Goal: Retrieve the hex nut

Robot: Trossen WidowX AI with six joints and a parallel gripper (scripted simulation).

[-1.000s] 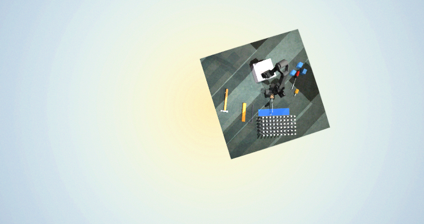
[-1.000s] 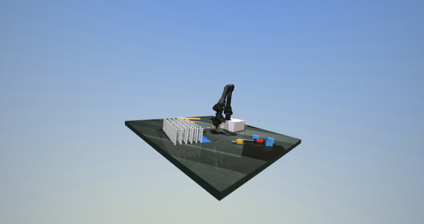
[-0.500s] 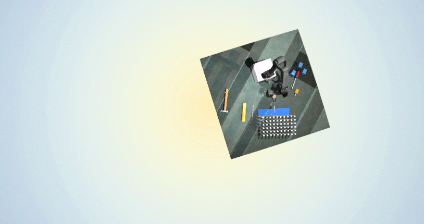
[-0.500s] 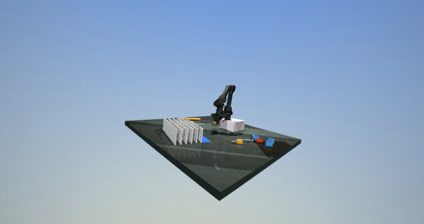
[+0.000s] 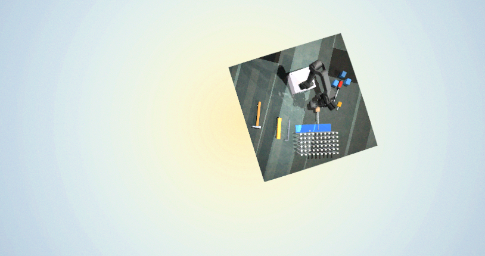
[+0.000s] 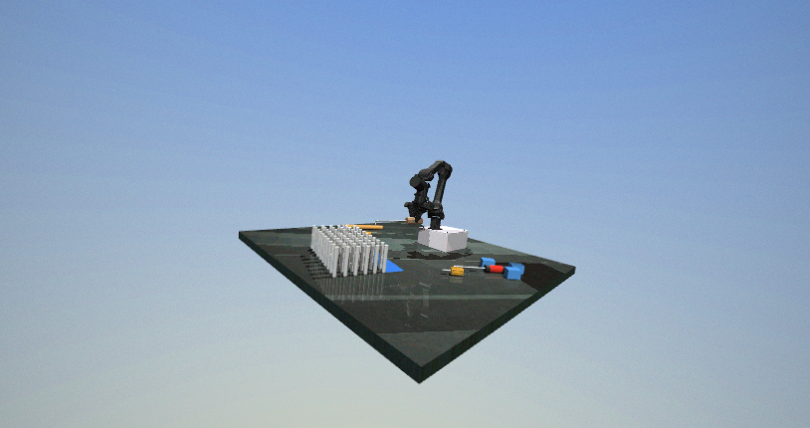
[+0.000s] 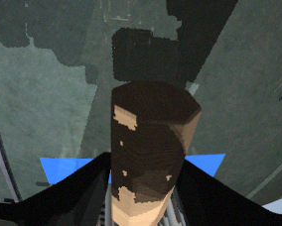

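My gripper [image 5: 317, 108] [image 6: 414, 218] [image 7: 143, 162] is shut on the wooden handle of a tool [image 5: 317, 110] [image 6: 410, 220] [image 7: 149, 144]. The tool is held above the table, and its thin metal shaft points toward the spacers. In the top view the shaft's tip appears over the blue taped strip [image 5: 324, 128] [image 6: 393, 267] [image 7: 209, 164]; the exterior view is too distant to show the tip clearly. The metal spacers [image 5: 301, 155] [image 6: 334, 261] stand upright in rows behind the strip. A tiny grey speck, possibly the nut [image 5: 310, 130], shows on the strip near the front row; it is too small to be sure.
A grey L-shaped bar [image 5: 288, 127] [image 7: 5, 166], a yellow bar [image 5: 278, 128] and a hammer [image 5: 258, 114] lie left of the field. Blue blocks [image 5: 343, 74] [image 6: 513, 273], a red-handled screwdriver [image 5: 339, 84] [image 6: 494, 269] and a yellow-handled tool [image 5: 339, 103] [image 6: 457, 271] lie right. A white box [image 5: 295, 81] [image 6: 444, 241] is by the arm's base.
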